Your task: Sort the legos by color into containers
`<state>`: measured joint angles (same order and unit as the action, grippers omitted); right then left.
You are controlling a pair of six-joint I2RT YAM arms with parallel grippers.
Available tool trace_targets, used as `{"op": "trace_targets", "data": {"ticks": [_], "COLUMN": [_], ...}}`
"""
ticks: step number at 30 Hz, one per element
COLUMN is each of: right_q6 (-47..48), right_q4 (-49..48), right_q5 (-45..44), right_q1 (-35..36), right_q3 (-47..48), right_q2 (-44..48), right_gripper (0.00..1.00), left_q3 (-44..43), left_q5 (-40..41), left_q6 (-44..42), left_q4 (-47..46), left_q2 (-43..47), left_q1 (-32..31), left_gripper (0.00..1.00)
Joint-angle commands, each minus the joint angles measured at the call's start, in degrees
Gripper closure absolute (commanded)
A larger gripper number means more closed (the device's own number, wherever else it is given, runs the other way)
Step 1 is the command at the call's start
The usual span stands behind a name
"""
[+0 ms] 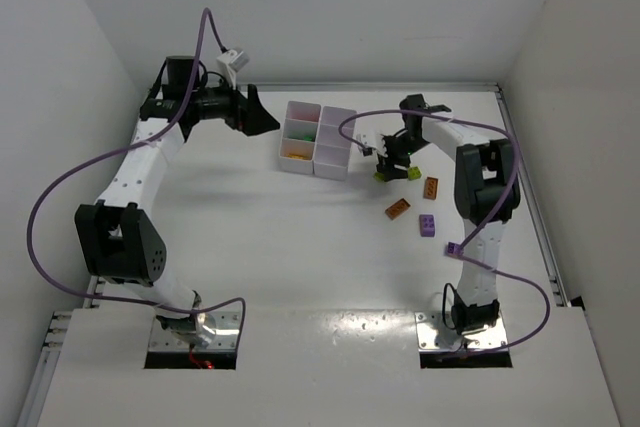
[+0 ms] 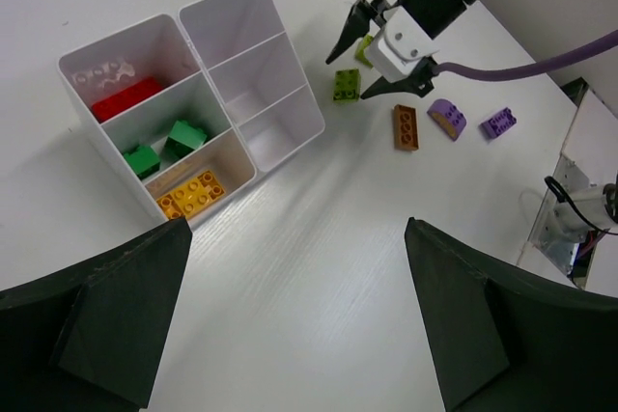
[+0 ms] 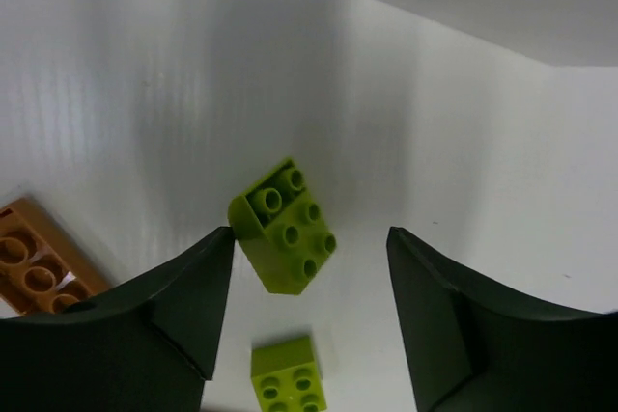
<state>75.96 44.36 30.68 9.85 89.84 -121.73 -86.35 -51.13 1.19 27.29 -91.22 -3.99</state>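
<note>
Tray (image 2: pixel 290 132): the column away from the right gripper (image 3: pixel 309 267) is stocked, one colour per compartment: red brick (image 2: pixel 126 96), green bricks (image 2: pixel 183 135), yellow bricks (image 2: pixel 193 192). The column nearer that gripper looks bare. Roughly half done, by my reckoning.

Left to sort, all on the bench (image 2: pixel 319 267) beyond the tray's bare column:
- lime brick (image 3: pixel 285 229), closest to the tray
- second lime brick (image 3: pixel 288 378) just beside it
- two orange bricks (image 2: pixel 406 127) and two purple bricks (image 2: pixel 499 123) further out

Right gripper: jaws wide, holding nothing, straddling the lime brick. Its height over the brick is unclear. The brick sits studs up. Its long axis runs between the fingers, slightly skewed, so the long sides roughly face them.

Left gripper (image 2: pixel 290 325): wide, empty, raised on the tray's opposite side.
</note>
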Motion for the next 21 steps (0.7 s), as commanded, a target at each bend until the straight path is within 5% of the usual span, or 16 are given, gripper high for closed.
{"op": "trace_targets", "data": {"ticks": [1,7,12,17,21], "right_q6": [5.15,6.3,6.3,5.77,-4.47], "right_q4": [4.51,5.04,5.74,6.88,3.74], "right_q5": [2.03,1.4,0.35,2.62,10.17], "right_q1": [0.17,0.7,0.7,0.7,0.17], "right_q3": [1.65,-0.28,-0.28,-0.81,3.74], "right_q2": [-1.58,-2.19,-2.19,2.28,8.78], "right_gripper": [0.37,0.51,0.85,0.96,0.97], "left_q3": [-0.14,-2.33,-3.04,-3.04,1.25], "left_q5": [-2.83,-3.35,-3.88,-5.03,-0.74], "left_q6": [0.74,0.74,1.27,1.27,2.84], "left_q4": [-1.71,-1.71,-1.71,-2.24,-3.46], "left_q2": [1.4,-1.32,-2.38,-2.38,1.3], "left_q1": [1.09,1.09,1.09,1.09,1.09], "left_gripper": [0.0,0.0,0.0,0.0,0.0]}}
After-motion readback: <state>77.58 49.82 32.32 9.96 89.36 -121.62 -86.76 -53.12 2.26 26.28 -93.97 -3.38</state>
